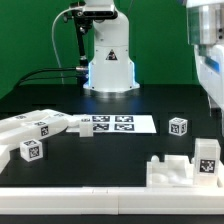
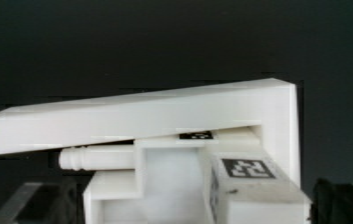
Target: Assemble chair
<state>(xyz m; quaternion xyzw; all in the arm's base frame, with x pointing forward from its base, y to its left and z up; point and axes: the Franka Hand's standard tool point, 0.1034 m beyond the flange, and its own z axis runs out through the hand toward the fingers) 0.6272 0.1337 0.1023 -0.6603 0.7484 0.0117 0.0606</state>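
The chair lies in loose white pieces with square tags. A stepped structure (image 1: 183, 168) stands at the exterior view's front right, with a tagged block (image 1: 207, 159) on its right end. My gripper (image 1: 211, 100) hangs just above that end. In the wrist view the gripper (image 2: 187, 208) is open. Its dark fingers (image 2: 36, 198) stand wide on either side of the white structure (image 2: 173, 115), whose tag (image 2: 244, 168) faces the camera. A round peg (image 2: 88, 157) sticks out under the structure's slanted panel. Nothing is held.
A cluster of chair panels and bars (image 1: 35, 126) lies at the exterior view's left, with a tagged block (image 1: 32, 151) in front of it. A small tagged cube (image 1: 178, 126) sits at the right. The marker board (image 1: 112, 124) lies mid-table before the robot base (image 1: 108, 60).
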